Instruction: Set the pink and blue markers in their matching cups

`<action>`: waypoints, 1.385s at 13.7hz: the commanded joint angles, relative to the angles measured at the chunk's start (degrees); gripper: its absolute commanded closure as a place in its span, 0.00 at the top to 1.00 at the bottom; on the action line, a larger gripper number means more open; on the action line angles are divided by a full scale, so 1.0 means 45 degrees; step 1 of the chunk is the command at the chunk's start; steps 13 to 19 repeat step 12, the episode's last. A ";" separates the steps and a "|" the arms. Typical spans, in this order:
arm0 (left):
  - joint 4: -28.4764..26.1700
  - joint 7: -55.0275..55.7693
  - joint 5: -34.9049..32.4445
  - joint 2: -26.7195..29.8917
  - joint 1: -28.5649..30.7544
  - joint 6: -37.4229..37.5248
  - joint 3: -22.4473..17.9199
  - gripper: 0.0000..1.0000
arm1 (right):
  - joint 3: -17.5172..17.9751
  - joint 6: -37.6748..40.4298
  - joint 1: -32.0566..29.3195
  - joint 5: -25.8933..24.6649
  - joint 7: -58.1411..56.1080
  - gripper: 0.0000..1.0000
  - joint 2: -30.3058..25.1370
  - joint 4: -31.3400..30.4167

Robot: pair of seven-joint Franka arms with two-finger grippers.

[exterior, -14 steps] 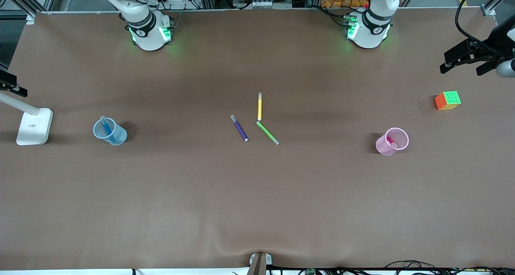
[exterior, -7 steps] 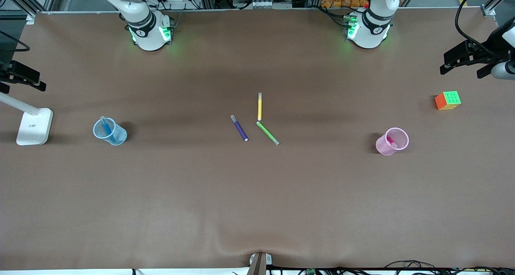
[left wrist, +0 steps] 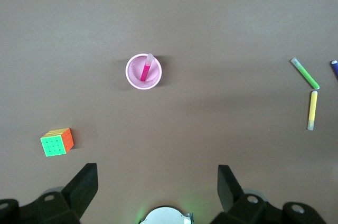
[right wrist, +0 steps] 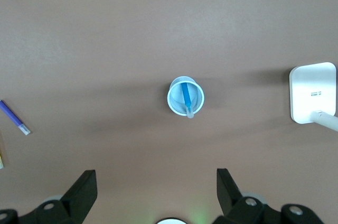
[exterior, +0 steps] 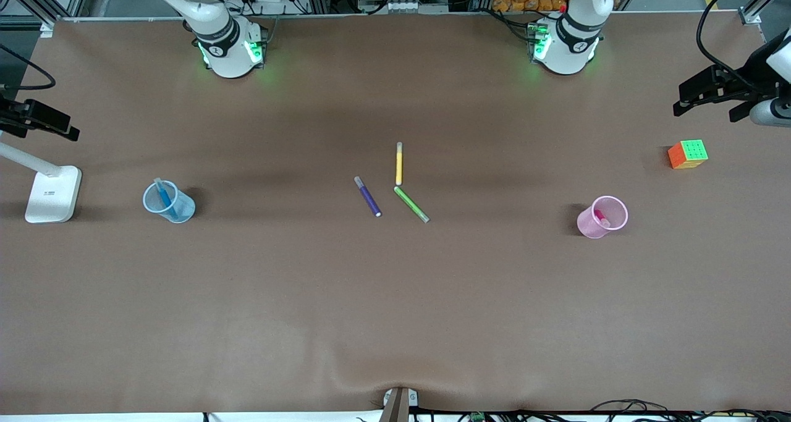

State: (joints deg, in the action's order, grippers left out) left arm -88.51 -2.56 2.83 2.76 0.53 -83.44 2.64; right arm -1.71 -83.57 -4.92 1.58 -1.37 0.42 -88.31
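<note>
The light blue cup (exterior: pixel 169 202) stands upright toward the right arm's end of the table, with the blue marker (exterior: pixel 164 198) leaning inside it. The light pink cup (exterior: pixel 602 217) stands toward the left arm's end and holds the pink marker (exterior: pixel 600 218). My left gripper (exterior: pixel 710 101) is open and empty, high over the left arm's end. My right gripper (exterior: pixel 40 125) is open and empty, high over the right arm's end. The left wrist view shows the pink cup (left wrist: pixel 143 72) with the pink marker (left wrist: pixel 144 70). The right wrist view shows the blue cup (right wrist: pixel 185 96) with the blue marker (right wrist: pixel 187 97).
A purple pen (exterior: pixel 368 196), a yellow pen (exterior: pixel 399 164) and a green pen (exterior: pixel 411 204) lie at the table's middle. A colour cube (exterior: pixel 688 154) sits near the left arm's end. A white lamp base (exterior: pixel 53 193) stands at the right arm's end.
My right gripper has come farther into the front view over its end of the table. My left gripper has shifted slightly. The cups, markers and pens have not moved.
</note>
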 commanded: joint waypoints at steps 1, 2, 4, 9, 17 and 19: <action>0.0138 -0.0055 -0.0259 -0.0046 -0.0001 -0.0031 -0.0059 1.00 | 0.0047 -0.0258 0.0350 -0.0097 0.0147 1.00 -0.0446 -0.0453; 0.0119 -0.0017 -0.0239 -0.0065 -0.0001 -0.0031 -0.0079 1.00 | 0.0047 -0.0239 0.0389 -0.0097 0.0147 1.00 -0.0446 -0.0453; 0.0138 -0.0055 -0.0181 -0.0085 0.0018 -0.0031 -0.0098 1.00 | 0.0047 -0.0200 0.0390 -0.0117 0.0128 1.00 -0.0484 -0.0433; 0.0158 -0.0056 -0.0102 -0.0260 -0.0040 -0.0031 -0.0079 1.00 | 0.0067 -0.0082 0.0390 -0.0117 0.0128 1.00 -0.0524 -0.0433; 0.0138 -0.0036 -0.0103 -0.0241 -0.0021 -0.0031 -0.0059 1.00 | 0.0087 -0.0082 0.0584 -0.0175 0.0108 1.00 -0.0524 -0.0433; 0.0138 -0.0036 -0.0103 -0.0241 -0.0021 -0.0031 -0.0059 1.00 | 0.0087 -0.0082 0.0584 -0.0175 0.0108 1.00 -0.0524 -0.0433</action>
